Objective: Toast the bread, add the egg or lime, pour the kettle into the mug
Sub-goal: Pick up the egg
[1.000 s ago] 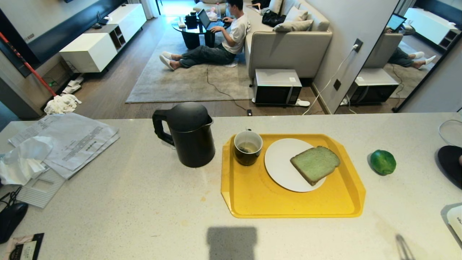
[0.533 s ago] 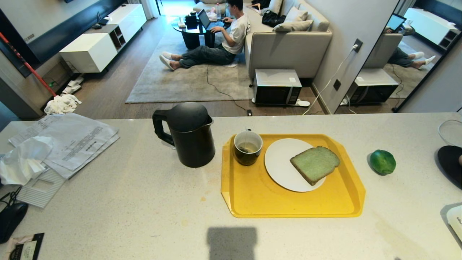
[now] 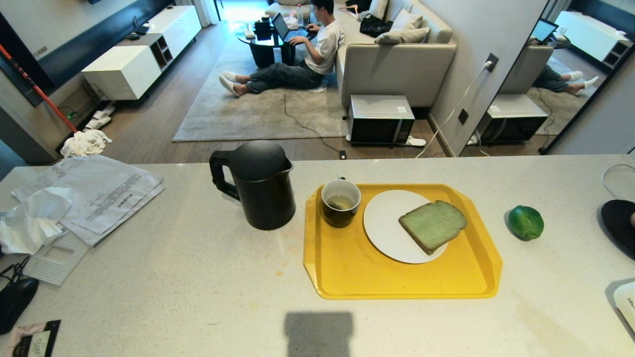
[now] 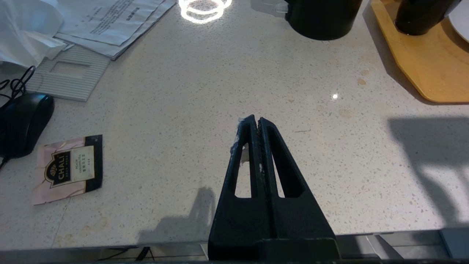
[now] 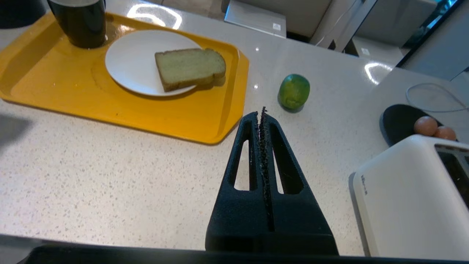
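The pale green bread [image 3: 432, 225] lies on a white plate [image 3: 387, 223] in a yellow tray [image 3: 397, 282]. Beside the plate on the tray stands the dark mug [image 3: 340, 202] with liquid and a tea bag in it. The black kettle [image 3: 258, 184] stands left of the tray, handle to the left. The lime [image 3: 526, 222] rests on the counter right of the tray. Two eggs are in view. My right gripper [image 5: 261, 113] is shut and empty, high over the near counter, short of the lime [image 5: 294, 91]. My left gripper [image 4: 255, 121] is parked shut over bare counter.
A white toaster [image 5: 414, 194] stands at the near right. Behind it a black dish [image 5: 399, 123] holds two brown eggs [image 5: 425, 125]. Papers [image 3: 94, 193], a mouse [image 4: 22, 123] and a tea packet [image 4: 67, 168] lie at the left. A person [image 3: 307, 54] sits on the floor beyond.
The tip of my right gripper showed at the lower right of the head view a second ago; it has drawn back out of that view. Nothing on the counter has moved.
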You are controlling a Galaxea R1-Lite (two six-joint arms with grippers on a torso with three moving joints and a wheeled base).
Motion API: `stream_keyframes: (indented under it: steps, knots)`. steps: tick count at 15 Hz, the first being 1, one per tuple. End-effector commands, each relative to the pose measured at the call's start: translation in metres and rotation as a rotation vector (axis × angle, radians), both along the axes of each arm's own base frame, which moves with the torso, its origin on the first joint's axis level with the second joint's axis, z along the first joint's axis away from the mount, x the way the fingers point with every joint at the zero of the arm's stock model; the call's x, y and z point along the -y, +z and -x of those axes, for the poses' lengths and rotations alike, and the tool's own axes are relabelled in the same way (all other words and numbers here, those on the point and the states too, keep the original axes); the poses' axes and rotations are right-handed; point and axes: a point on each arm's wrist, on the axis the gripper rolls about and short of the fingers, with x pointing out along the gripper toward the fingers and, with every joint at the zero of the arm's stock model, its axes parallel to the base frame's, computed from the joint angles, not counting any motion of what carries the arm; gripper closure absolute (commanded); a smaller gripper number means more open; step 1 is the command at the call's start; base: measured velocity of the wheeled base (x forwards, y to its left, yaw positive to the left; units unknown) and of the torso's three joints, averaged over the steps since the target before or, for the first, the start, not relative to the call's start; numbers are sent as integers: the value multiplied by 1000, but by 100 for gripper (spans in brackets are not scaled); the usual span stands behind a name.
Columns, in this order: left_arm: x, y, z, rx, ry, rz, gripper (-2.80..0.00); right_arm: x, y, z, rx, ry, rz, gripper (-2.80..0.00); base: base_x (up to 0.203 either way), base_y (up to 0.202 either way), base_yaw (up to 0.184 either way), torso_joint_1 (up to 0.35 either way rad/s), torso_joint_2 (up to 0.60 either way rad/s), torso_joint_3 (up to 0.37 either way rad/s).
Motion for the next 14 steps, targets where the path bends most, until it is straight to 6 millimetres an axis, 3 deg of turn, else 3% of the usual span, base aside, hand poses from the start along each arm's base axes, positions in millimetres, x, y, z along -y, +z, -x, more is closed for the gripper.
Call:
stream_keyframes:
  steps: [1,5,14]
  knots:
    - [0,0,0,-2,0,0,0,0,-16,-6,-60,2,-2,0,0,0,0,0,0,0]
    - [0,0,0,-2,0,0,0,0,-25,-6,-147,25,-77,0,0,0,0,0,0,0]
    - [0,0,0,-2,0,0,0,0,-25,-6,-137,-7,-138,0,0,0,0,0,0,0]
